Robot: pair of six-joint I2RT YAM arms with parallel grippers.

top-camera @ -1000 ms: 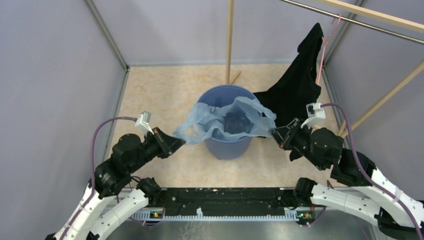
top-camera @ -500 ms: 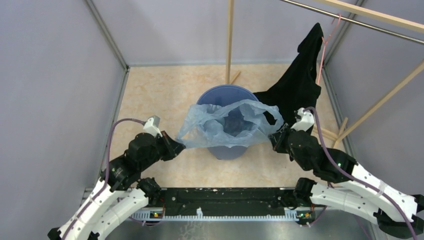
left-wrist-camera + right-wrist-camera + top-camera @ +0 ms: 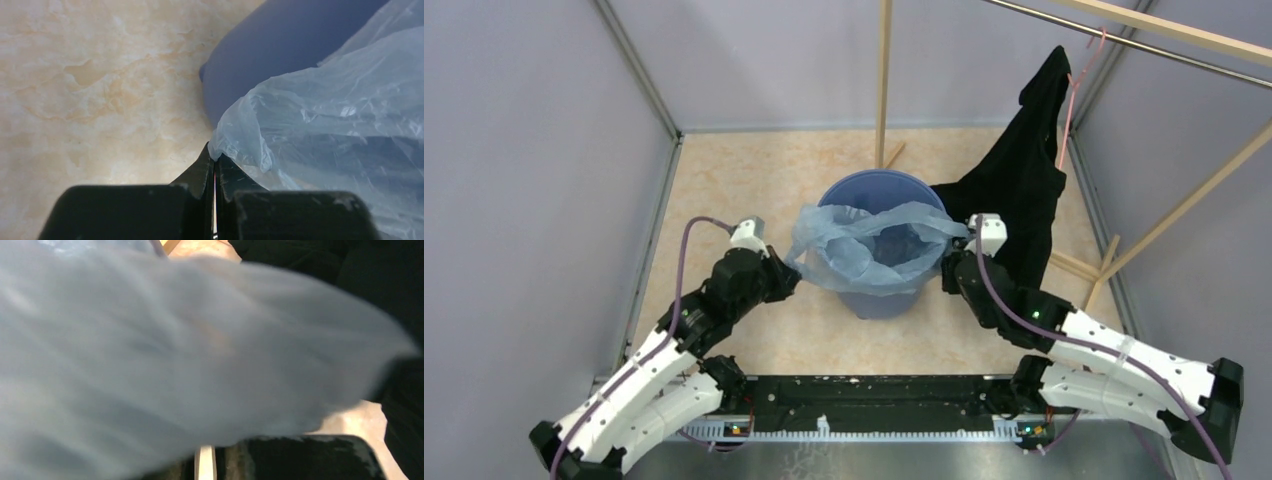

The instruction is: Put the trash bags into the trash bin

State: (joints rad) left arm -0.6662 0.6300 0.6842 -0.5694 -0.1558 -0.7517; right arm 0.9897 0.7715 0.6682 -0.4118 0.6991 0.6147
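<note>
The blue trash bin (image 3: 856, 187) stands mid-floor. The light-blue trash bag (image 3: 869, 250) is spread open over its mouth and sags inside. My left gripper (image 3: 790, 276) is at the bin's left side, shut on the bag's left edge. The left wrist view shows its jaws (image 3: 215, 159) pinched on a fold of the bag (image 3: 325, 115), with the bin wall (image 3: 270, 50) behind. My right gripper (image 3: 950, 264) is at the bin's right side, holding the bag's right edge. In the right wrist view the blurred bag (image 3: 175, 350) covers the fingertips.
A black garment (image 3: 1016, 185) on a pink hanger (image 3: 1074, 85) hangs right behind the right gripper. A wooden pole (image 3: 884, 80) stands behind the bin. Wooden slats (image 3: 1089, 265) lean at the right. Grey walls enclose the floor on three sides.
Both grippers have moved down at the bin's sides. The bag still lies over the bin's mouth.
</note>
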